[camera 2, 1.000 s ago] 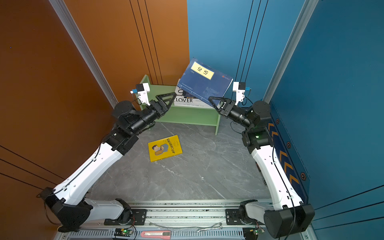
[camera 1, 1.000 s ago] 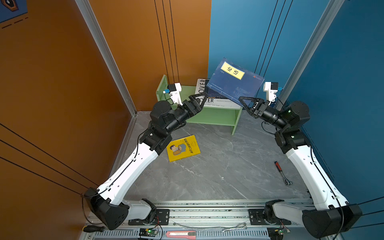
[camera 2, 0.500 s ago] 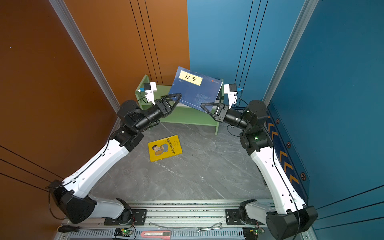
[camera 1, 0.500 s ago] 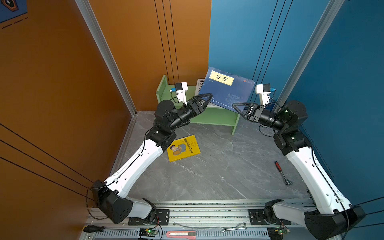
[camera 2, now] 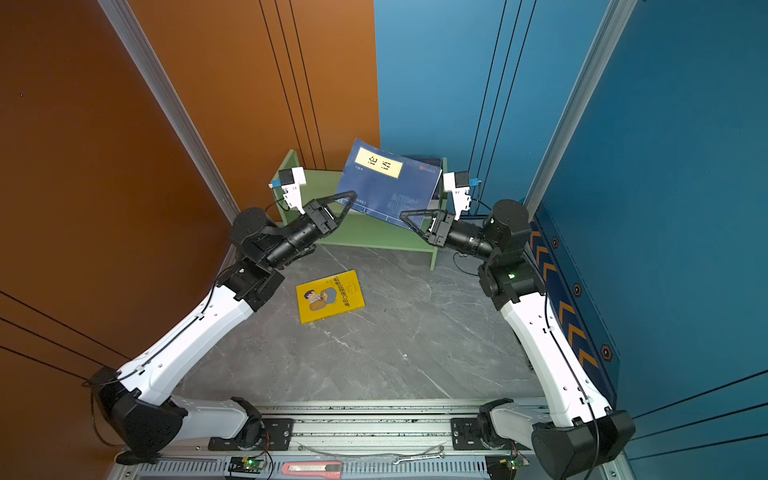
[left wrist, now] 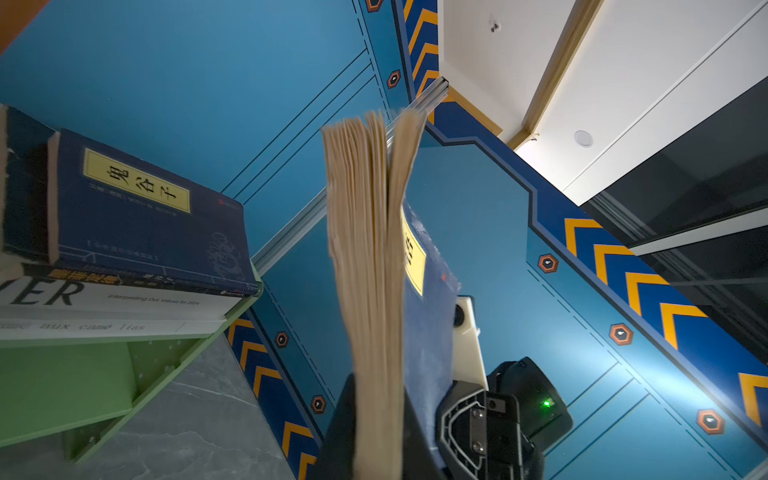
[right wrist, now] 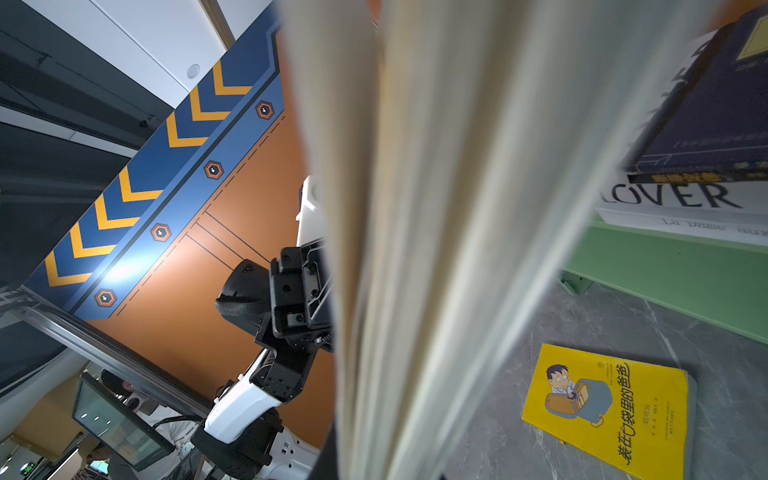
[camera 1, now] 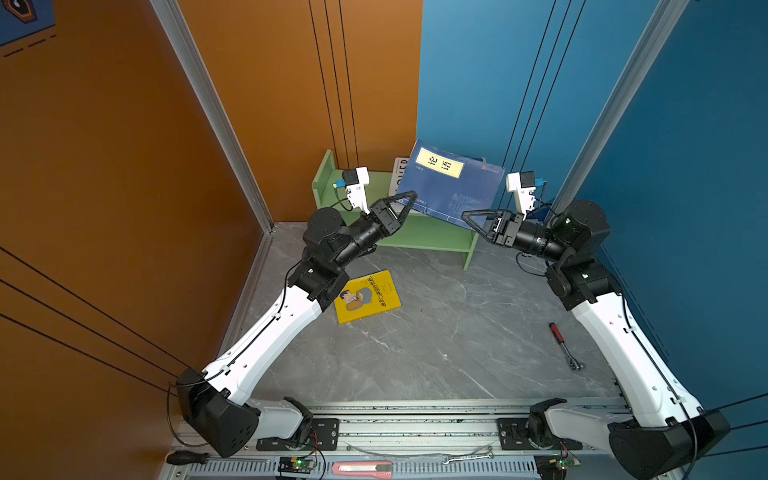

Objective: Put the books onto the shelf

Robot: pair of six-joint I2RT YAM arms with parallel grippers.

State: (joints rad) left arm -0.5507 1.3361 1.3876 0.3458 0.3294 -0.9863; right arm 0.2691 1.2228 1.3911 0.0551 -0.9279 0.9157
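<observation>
A navy book with a yellow label (camera 1: 451,187) (camera 2: 390,187) hangs tilted over the pale green shelf (camera 1: 424,237) (camera 2: 374,237). My left gripper (camera 1: 409,196) (left wrist: 376,436) is shut on its left edge, and my right gripper (camera 1: 466,215) (right wrist: 374,457) on its lower right corner. Its tan page edges (left wrist: 370,249) (right wrist: 436,208) run up the middle of both wrist views. On the shelf's top lies a stack: a second navy book (left wrist: 141,216) over a thin black one, then the white "LOVER" book (left wrist: 104,299) (right wrist: 681,199). A yellow cartoon-cover book (camera 1: 368,296) (right wrist: 606,407) lies flat on the floor.
Orange and blue walls stand close behind and beside the shelf. A red-handled ratchet (camera 1: 563,347) lies on the grey floor at the right. A utility knife (camera 1: 361,467) and a spanner (camera 1: 465,457) lie on the front rail.
The navy book has swung left and lower over the shelf in my right gripper. My left gripper has moved up to its left edge and shut on it.
</observation>
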